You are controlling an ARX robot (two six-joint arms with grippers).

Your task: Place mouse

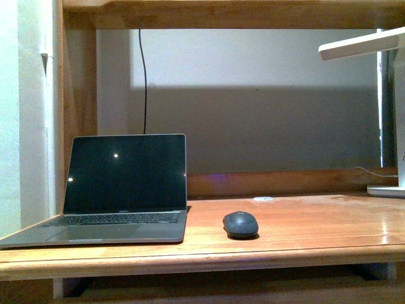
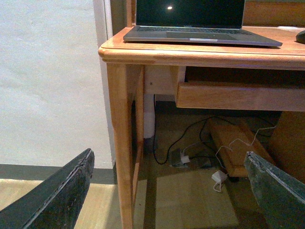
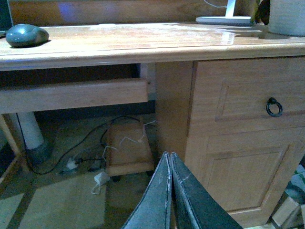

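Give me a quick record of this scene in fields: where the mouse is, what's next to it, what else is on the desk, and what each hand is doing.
mouse: dark grey mouse lying on the wooden desk, near its front edge
neighbour: open laptop to its left, screen dark, a gap between them
other items: white lamp at the desk's right end
left hand: left hand open, empty, low in front of the desk's left leg
right hand: right hand shut, empty, low in front of the drawer
mouse contact: neither hand touches it

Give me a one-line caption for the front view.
A dark mouse rests on the wooden desk just right of an open laptop, a white lamp at far right; no claw in sight.
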